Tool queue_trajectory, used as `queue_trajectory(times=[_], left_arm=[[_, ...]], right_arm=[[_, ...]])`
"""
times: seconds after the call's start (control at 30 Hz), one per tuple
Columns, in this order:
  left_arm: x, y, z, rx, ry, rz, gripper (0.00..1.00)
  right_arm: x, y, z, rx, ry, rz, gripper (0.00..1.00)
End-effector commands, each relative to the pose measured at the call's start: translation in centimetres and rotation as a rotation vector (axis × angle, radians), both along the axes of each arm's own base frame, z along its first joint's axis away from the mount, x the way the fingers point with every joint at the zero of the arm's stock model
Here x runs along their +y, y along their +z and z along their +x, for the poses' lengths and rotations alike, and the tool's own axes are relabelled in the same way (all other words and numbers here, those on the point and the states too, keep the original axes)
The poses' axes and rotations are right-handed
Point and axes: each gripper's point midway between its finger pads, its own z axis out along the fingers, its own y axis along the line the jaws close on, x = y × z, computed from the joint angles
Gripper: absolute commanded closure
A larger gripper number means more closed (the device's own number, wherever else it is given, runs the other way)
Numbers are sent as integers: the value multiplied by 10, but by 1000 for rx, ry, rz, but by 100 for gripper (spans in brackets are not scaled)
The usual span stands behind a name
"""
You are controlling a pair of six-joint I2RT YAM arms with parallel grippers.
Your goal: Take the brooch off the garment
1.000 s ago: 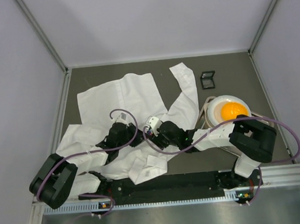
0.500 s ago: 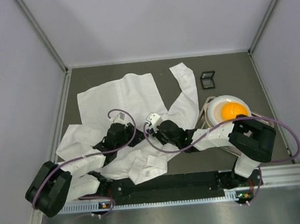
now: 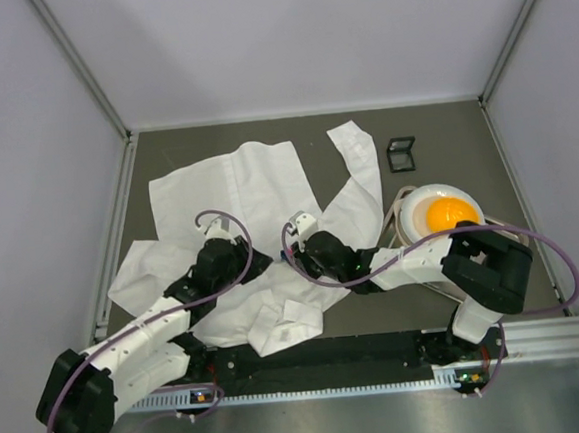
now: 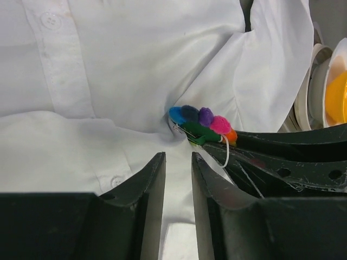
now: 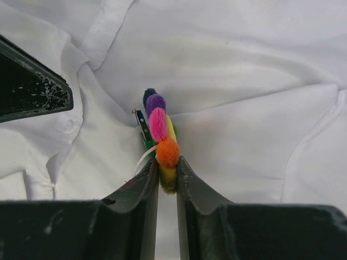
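White garment (image 5: 244, 81) puckers at the brooch (image 5: 161, 142), pinched edge-on by the right fingers (image 5: 143, 200) for pulling free; left fingers (image 4: 149, 189), slightly apart beside it, hover empty above the cloth.

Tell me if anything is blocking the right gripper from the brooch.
Nothing visible does. The right gripper is closed on the lower edge of the brooch, with no cloth between them. The brooch's clip side lies against the garment.
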Motion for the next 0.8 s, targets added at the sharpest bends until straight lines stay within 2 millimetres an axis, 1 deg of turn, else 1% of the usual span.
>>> queue_trajectory(times=[0.0,0.03,0.07,0.1,0.13,0.17,0.27,0.3,0.37,0.47,0.57,0.77], left_arm=[[-12,5,3,-20,-38,-46,71],[-14,-2,3,3,-45,-39,71],[-18,0,5,-1,-56,-46,71],[-22,-3,4,15,-75,-45,72],[-22,-12,4,42,-77,-27,72],[-26,-11,7,39,-85,-34,73],[-24,-28,5,87,-73,-18,76],[-25,-28,6,81,-73,-24,76],[-23,-37,2,104,-62,-28,76],[-23,-43,0,126,-57,-32,76],[-24,-47,-4,148,-66,-36,79],[-18,-54,-13,163,-58,-33,79]], right_arm=[[14,1,-2,47,-58,103,87],[13,0,-1,45,-69,108,87],[15,1,0,41,-75,124,87],[15,1,1,42,-87,137,87],[12,0,3,36,-104,138,87],[11,0,3,34,-112,143,87],[7,3,7,16,-142,159,87],[7,4,8,11,-146,166,87],[6,6,9,3,-152,172,87],[6,7,9,-4,-156,182,87],[7,9,10,-14,-157,201,86],[15,17,12,-22,-136,226,86]])
